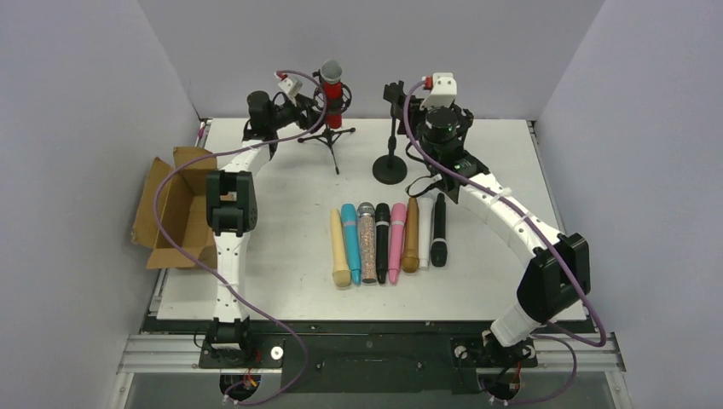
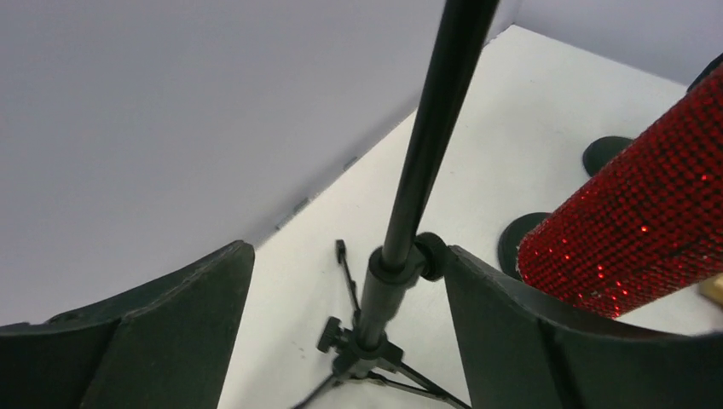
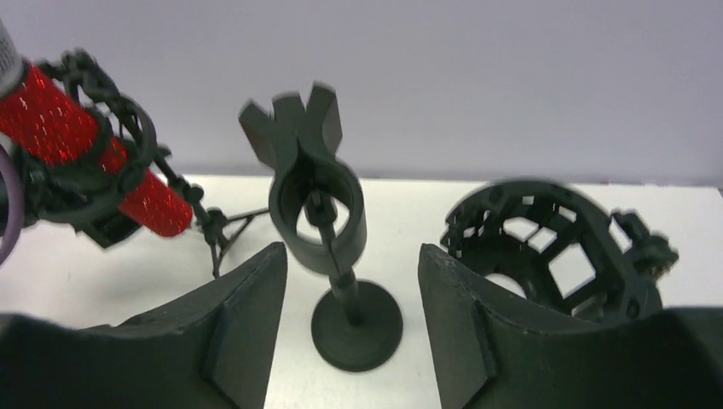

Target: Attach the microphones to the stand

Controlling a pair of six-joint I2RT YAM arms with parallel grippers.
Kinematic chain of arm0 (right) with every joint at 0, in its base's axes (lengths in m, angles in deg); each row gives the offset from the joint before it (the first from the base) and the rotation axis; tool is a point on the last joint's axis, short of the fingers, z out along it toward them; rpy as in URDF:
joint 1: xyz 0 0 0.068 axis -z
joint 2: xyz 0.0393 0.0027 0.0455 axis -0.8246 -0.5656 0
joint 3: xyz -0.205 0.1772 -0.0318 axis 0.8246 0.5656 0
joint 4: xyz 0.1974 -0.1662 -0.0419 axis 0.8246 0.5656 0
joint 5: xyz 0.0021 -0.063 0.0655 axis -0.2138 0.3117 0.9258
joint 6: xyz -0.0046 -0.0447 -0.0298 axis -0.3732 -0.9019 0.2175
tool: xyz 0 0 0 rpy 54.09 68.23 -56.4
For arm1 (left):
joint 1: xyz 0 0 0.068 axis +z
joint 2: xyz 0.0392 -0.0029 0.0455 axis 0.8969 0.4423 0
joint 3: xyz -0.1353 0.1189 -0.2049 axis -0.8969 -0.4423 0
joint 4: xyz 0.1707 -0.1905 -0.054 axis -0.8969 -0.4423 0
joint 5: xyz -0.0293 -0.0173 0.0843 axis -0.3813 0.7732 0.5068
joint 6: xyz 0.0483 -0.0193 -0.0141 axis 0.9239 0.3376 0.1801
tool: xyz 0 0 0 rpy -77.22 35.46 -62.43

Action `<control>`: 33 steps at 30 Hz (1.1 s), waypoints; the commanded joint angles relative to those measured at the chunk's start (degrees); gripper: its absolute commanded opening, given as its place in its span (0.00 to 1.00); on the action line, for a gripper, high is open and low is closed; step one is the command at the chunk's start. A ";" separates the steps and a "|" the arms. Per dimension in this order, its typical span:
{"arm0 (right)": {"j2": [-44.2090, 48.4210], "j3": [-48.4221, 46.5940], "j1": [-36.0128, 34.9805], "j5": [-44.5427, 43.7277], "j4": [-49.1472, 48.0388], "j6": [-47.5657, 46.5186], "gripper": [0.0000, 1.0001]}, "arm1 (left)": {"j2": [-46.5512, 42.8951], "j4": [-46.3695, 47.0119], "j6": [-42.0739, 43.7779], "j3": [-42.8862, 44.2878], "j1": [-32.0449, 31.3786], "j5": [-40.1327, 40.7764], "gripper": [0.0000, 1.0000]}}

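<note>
A red glittery microphone with a grey mesh head sits in the shock mount of a black tripod stand at the back. My left gripper is open beside it, and the tripod's pole rises between the fingers, nearer the right one. The red microphone's body shows at the right of that view. My right gripper is open, facing the empty clip of a round-base stand. Several more microphones lie side by side mid-table.
An open cardboard box lies at the table's left edge. A black cage-like shock mount stands right of the round-base stand in the right wrist view. Grey walls close the back and both sides.
</note>
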 commanded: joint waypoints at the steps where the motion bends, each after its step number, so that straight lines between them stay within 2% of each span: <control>1: -1.78 -9.63 1.86 4.06 1.71 0.60 0.58 | -8.53 -1.18 0.66 -7.54 1.53 -0.54 0.88; 2: -2.25 -11.64 2.08 6.34 2.74 0.48 0.65 | -9.91 -1.46 0.82 -11.09 1.80 -0.94 0.98; 5: -4.05 -17.49 3.46 11.51 7.25 -0.01 0.76 | -16.58 -3.48 0.07 -18.57 3.48 -2.17 0.97; 11: -12.27 -32.84 5.38 18.46 20.36 -2.48 0.79 | -30.39 -12.85 3.60 -31.73 6.51 -0.38 0.96; 14: -15.89 -39.87 5.58 18.33 26.99 -4.33 0.80 | -35.90 -23.87 9.57 -34.74 6.49 3.40 0.96; 18: -17.94 -39.48 6.01 18.72 26.82 -4.62 0.81 | -42.03 -32.89 10.24 -37.37 6.87 6.31 0.96; 22: -19.39 -38.29 6.21 19.40 26.03 -3.67 0.82 | -48.60 -36.76 10.56 -40.65 7.04 8.85 0.96; 29: -20.29 -36.16 6.63 20.89 25.35 -2.13 0.82 | -57.84 -35.76 9.99 -47.80 7.17 10.61 0.96; 33: -20.45 -34.71 6.98 21.22 25.29 -1.23 0.75 | -61.50 -35.47 9.85 -49.84 7.17 11.65 0.96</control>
